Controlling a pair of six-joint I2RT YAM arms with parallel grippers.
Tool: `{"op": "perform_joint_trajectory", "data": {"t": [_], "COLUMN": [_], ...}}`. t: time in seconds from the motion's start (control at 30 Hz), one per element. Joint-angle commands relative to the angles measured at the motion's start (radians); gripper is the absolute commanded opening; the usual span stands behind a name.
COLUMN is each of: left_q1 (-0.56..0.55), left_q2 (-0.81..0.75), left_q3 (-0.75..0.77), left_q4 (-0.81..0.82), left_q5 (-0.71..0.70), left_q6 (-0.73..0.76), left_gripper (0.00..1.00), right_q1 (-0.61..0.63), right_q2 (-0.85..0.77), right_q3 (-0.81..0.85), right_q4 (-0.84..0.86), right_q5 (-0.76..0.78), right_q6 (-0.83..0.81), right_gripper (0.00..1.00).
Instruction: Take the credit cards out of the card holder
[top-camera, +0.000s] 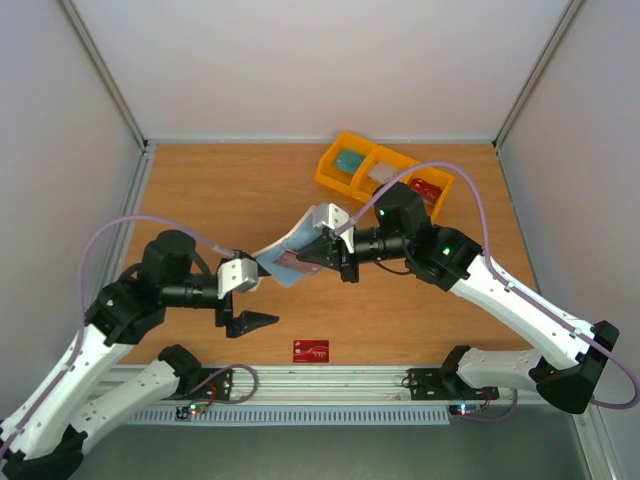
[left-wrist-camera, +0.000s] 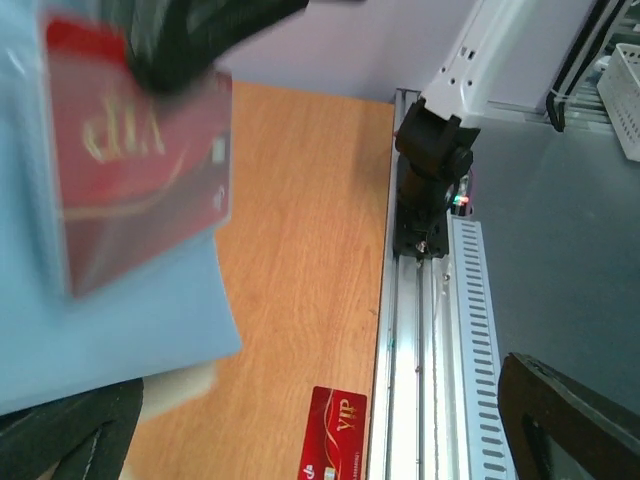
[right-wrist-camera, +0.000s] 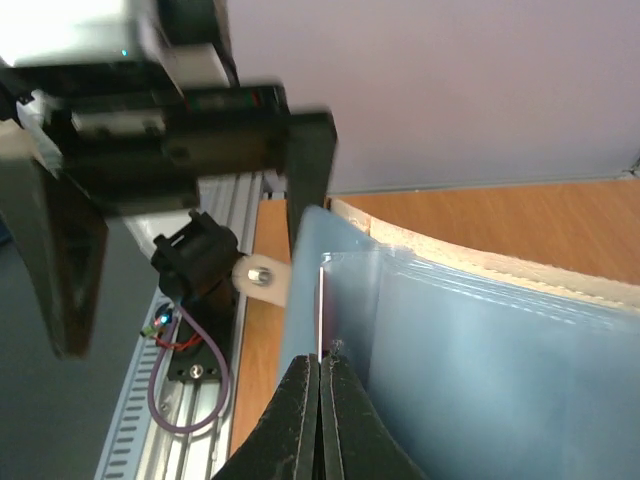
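Right end effector (right-wrist-camera: 320, 372), its fingers pressed together, pinches the edge of a red card (left-wrist-camera: 140, 160) that sits in the pale blue pocket of the card holder (top-camera: 283, 270). The holder is held up off the table (top-camera: 200, 190) between the two arms. Left end effector (top-camera: 262, 293) is spread wide at the holder's near end; contact cannot be told. Another red card (top-camera: 311, 350) lies flat near the front rail, and a yellow bin (top-camera: 323, 172) holding cards stands at the back.

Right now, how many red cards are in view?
3 red cards: one on the table by the front rail, one in the raised card holder, one in the yellow bin's right compartment. More may hide inside the holder.
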Motion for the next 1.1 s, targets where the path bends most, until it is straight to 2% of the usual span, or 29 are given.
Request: {"op": "perform_joint_trajectory", "data": {"t": [0.0, 0.13, 0.3, 0.43, 0.63, 0.7, 0.73, 0.83, 0.9, 1.07], "left_q1": [0.031, 0.086, 0.149, 0.159, 0.138, 0.110, 0.098, 0.071, 0.059, 0.042], "left_q2": [-0.033, -0.009, 0.047, 0.107, 0.164, 0.170, 0.176, 0.194, 0.196, 0.182], "left_q3": [0.134, 0.224, 0.223, 0.201, 0.110, 0.077, 0.064, 0.039, 0.031, 0.008], "left_q4": [-0.156, -0.161, -0.194, -0.198, 0.017, 0.103, 0.144, 0.257, 0.282, 0.323], "left_q5": [0.000, -0.004, -0.005, 0.141, 0.232, 0.224, 0.219, 0.226, 0.237, 0.281], "left_q6": [0.150, 0.153, 0.202, 0.246, 0.063, 0.011, -0.013, -0.114, -0.133, -0.186], "left_gripper": [0.97, 0.99, 0.99, 1.00, 0.99, 0.96, 0.89, 0.55, 0.38, 0.05], "right_q1": [-0.008, -0.008, -0.008, -0.008, -0.008, -0.008, -0.007, -0.008, -0.008, -0.008], "right_q2": [-0.013, -0.013, -0.027, -0.039, -0.029, -0.026, -0.024, -0.013, -0.008, 0.003], "right_q3": [0.035, 0.047, 0.047, 0.044, 0.041, 0.041, 0.041, 0.041, 0.042, 0.032], "right_q4": [-0.052, -0.081, -0.090, -0.082, -0.055, -0.037, -0.029, -0.006, -0.002, 0.008], "right_q5": [-0.004, -0.018, -0.036, -0.046, -0.080, -0.094, -0.100, -0.109, -0.111, -0.104], "right_q6": [-0.048, -0.064, -0.066, -0.062, -0.051, -0.039, -0.033, -0.011, -0.006, -0.005], "right_gripper": [0.01, 0.01, 0.01, 0.01, 0.01, 0.01, 0.01, 0.01, 0.01, 0.01]}}
